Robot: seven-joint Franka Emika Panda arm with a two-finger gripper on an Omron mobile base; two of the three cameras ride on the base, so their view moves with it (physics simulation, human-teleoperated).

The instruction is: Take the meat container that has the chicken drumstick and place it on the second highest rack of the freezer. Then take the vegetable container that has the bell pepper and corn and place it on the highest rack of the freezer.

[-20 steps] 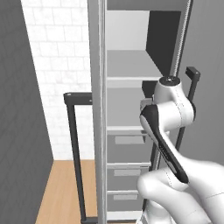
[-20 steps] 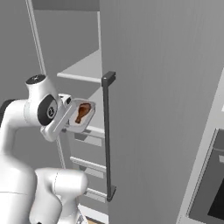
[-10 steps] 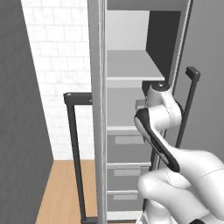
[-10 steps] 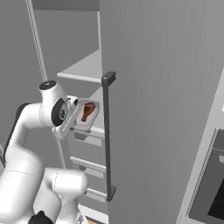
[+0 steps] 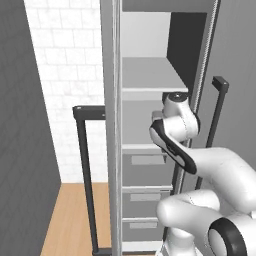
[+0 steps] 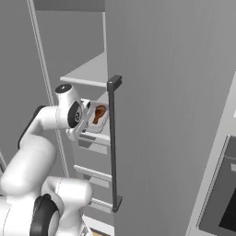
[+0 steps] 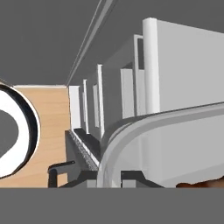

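The arm reaches into the open freezer (image 5: 150, 125) with the meat container (image 6: 96, 117) held out ahead of the wrist, at about 2 o'clock from the white elbow in the right base view. The gripper (image 7: 109, 177) is pinched shut on the container's near rim; in the hand view its 2 dark tips sit on either side of the pale curved wall, with a sliver of the reddish-brown drumstick (image 7: 205, 183) showing at 5 o'clock. In the right base view the drumstick (image 6: 98, 114) lies inside the tray, which is tipped with its open face toward the camera rather than level, probably because the wrist is rolled to slip the load past the door edge with its long black handle (image 6: 113, 143). The tray hangs just under the highest rack (image 6: 90, 73) and close above the second rack (image 5: 142, 149), so it appears to be at the right gap for step 1; whether it touches that shelf cannot be told. Holding by the rim leaves the tray's base free to settle flat on the shelf. It would likely need levelling before release, or the drumstick could slide out. The vegetable container remains to be moved.
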